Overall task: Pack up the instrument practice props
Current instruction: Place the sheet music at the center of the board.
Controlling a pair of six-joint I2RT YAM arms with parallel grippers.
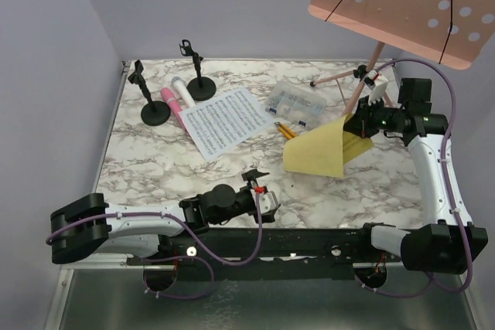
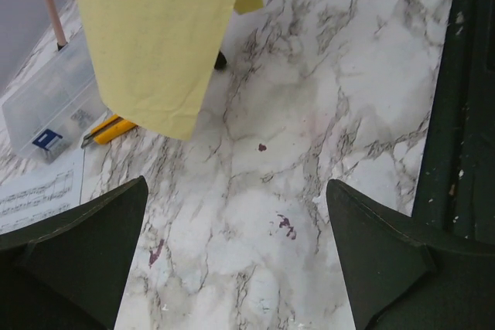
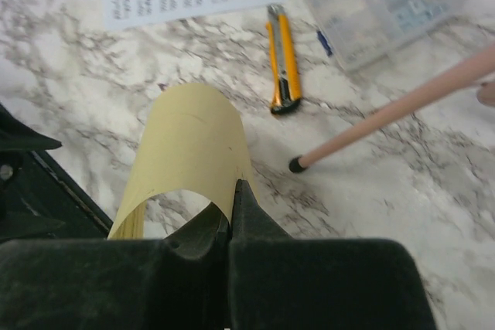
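Note:
My right gripper (image 1: 357, 125) (image 3: 233, 191) is shut on one edge of the yellow sheet-music page (image 1: 315, 151) (image 3: 189, 144), which hangs curled above the table at the right. The white page (image 1: 224, 121) lies flat at the centre. Beside it at the back left lie the pink microphone (image 1: 172, 104) and the white one (image 1: 184, 90), between two black mic holders (image 1: 155, 110) (image 1: 201, 86). The pink perforated music rack (image 1: 402, 5) stands at the back right. Near the front edge my left gripper (image 1: 267, 195) (image 2: 236, 183) is open over bare marble.
A clear compartment box (image 1: 294, 103) (image 3: 379, 1) sits behind the yellow page, with a yellow utility knife (image 1: 285, 129) (image 3: 282, 63) next to it. A pink tripod leg (image 3: 394, 110) of the rack slants down close to my right gripper. A black rail (image 2: 456, 90) runs along the front edge.

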